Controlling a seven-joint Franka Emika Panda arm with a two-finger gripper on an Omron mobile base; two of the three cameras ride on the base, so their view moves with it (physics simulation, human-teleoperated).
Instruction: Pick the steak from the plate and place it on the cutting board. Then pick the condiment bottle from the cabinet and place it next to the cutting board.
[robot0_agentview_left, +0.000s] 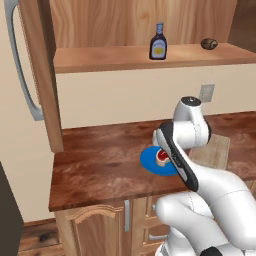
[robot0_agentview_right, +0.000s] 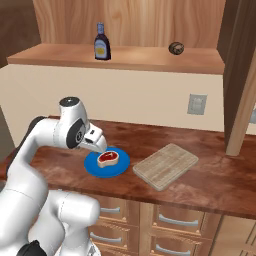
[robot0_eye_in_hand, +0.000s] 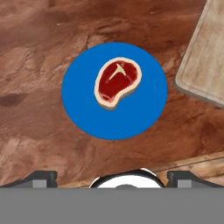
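Drawers (robot0_agentview_right: 172, 220) with grey handles sit nearest, under the front edge of the counter; the white arm (robot0_agentview_right: 30, 165) rises in front of them and bends over the dark reddish-brown countertop (robot0_agentview_left: 95, 165); the gripper (robot0_eye_in_hand: 112, 176) hangs above the counter, over the near edge of the plate (robot0_eye_in_hand: 83, 109), with nothing between its two dark tips; the tips stand far apart at the bottom corners of the hand view, so the claw is wide open and empty.

Next comes the bright blue round plate, flat on the counter near its front edge; the steak (robot0_eye_in_hand: 118, 81) lies on the plate, a bit toward the far side of it, red in the middle with a pale rim; it is much smaller than the plate; nothing touches it.

Just to the right of the plate lies the cutting board (robot0_agentview_right: 165, 165), light tan with round corners; it is near the plate but not touching it; its top is bare.

Farther back is the pale wall with a small grey outlet (robot0_agentview_right: 197, 104); above that is the cabinet (robot0_agentview_right: 125, 57) with its open wooden shelf; the condiment bottle (robot0_agentview_right: 102, 43) stands upright on the shelf, dark with a blue cap and a yellowish label; a brown round lump (robot0_agentview_right: 176, 48) sits on the same shelf, well apart to the right of the bottle.
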